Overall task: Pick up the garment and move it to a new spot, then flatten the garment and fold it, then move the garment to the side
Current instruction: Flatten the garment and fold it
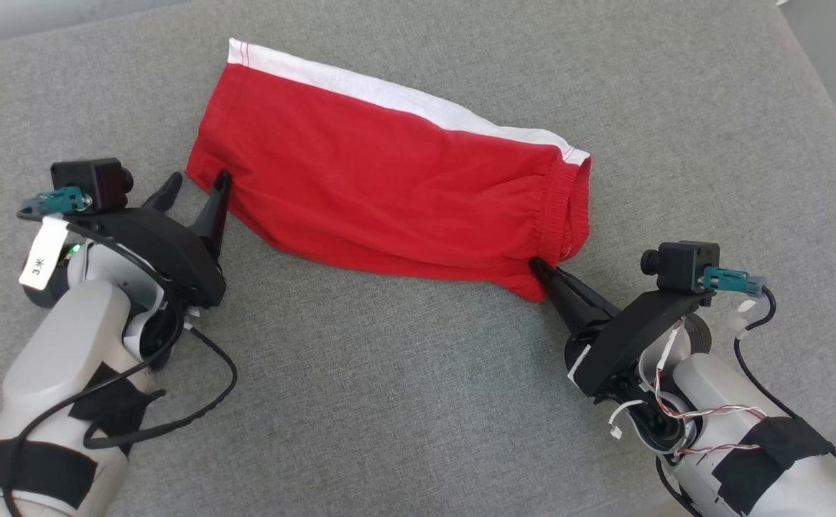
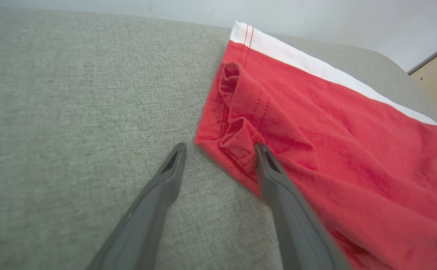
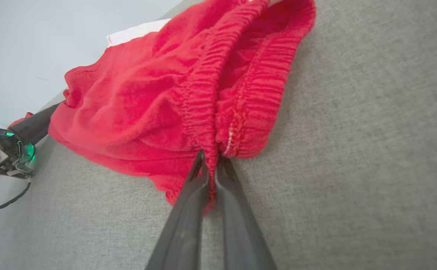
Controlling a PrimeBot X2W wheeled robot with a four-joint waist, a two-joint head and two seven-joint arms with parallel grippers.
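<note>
Head view: red shorts (image 1: 389, 187) lie flat across grey bench (image 1: 389, 402). Left hand (image 1: 199, 179) spread apart at hem corner, one finger over cloth, other over bench. Right hand (image 1: 537, 266) clamped on waistband corner.

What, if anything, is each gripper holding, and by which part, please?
The right gripper pinches the red shorts by the near corner of the elastic waistband. The left gripper is open at the leg hem, holding nothing.
</note>
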